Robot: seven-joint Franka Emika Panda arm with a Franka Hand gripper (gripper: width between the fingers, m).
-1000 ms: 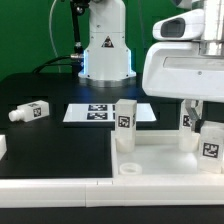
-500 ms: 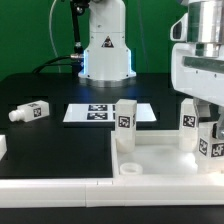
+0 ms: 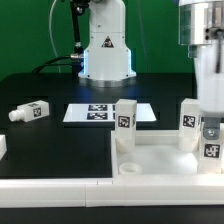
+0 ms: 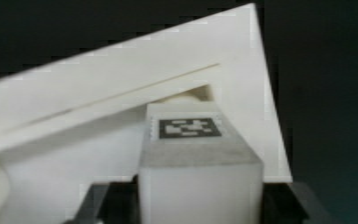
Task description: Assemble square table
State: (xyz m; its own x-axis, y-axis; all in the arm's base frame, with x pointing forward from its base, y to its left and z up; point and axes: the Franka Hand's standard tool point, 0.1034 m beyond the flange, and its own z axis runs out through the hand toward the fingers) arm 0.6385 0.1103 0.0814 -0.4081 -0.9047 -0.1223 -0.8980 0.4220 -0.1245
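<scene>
The square table's white slab [image 3: 152,160] lies at the front right, underside up. Two tagged white legs stand upright in its far sockets, one [image 3: 125,122] on the exterior view's left and one [image 3: 190,122] on the right. My gripper [image 3: 211,132] reaches down from above and is shut on a third leg [image 3: 211,150], upright at the slab's near right corner. In the wrist view this leg [image 4: 197,150] fills the gap between my dark fingers [image 4: 112,204], with the slab's corner [image 4: 87,100] behind it. A fourth leg [image 3: 30,111] lies loose at the left.
The marker board [image 3: 108,113] lies flat behind the slab. The robot base [image 3: 106,50] stands at the back. A small white block [image 3: 3,148] sits at the left edge. A long white rail [image 3: 55,185] runs along the front.
My wrist has turned, so less of its white housing shows. The held leg stays at the slab's near right corner.
</scene>
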